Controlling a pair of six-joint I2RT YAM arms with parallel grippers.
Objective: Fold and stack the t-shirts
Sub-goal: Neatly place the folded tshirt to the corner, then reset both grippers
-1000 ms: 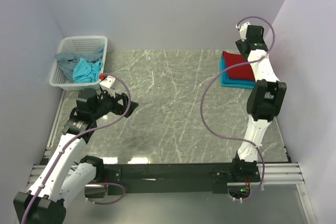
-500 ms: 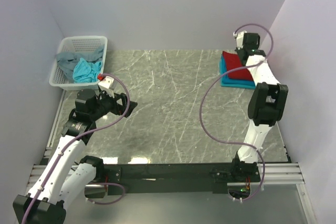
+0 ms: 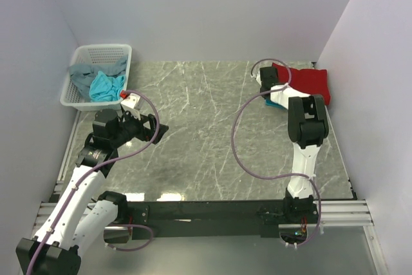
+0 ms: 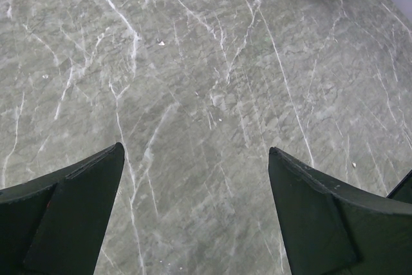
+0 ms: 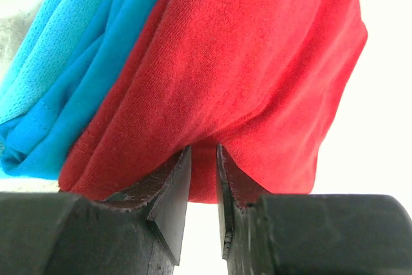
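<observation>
Red cloth in the pinch: my right end effector is nipped down on the hem of the red shirt, jaws nearly together with a fold of fabric between them. That shirt lies on the blue shirt at the upper right of the top view, close to the wall, and that's the stack. The red one sits off to the right of the blue, so I judge I'm gripping the edge to square it up. My left end effector hangs spread wide over the bare marble surface, holding nothing, free for the next pick. The white basket at upper left holds a grey shirt and a turquoise shirt, both crumpled.
</observation>
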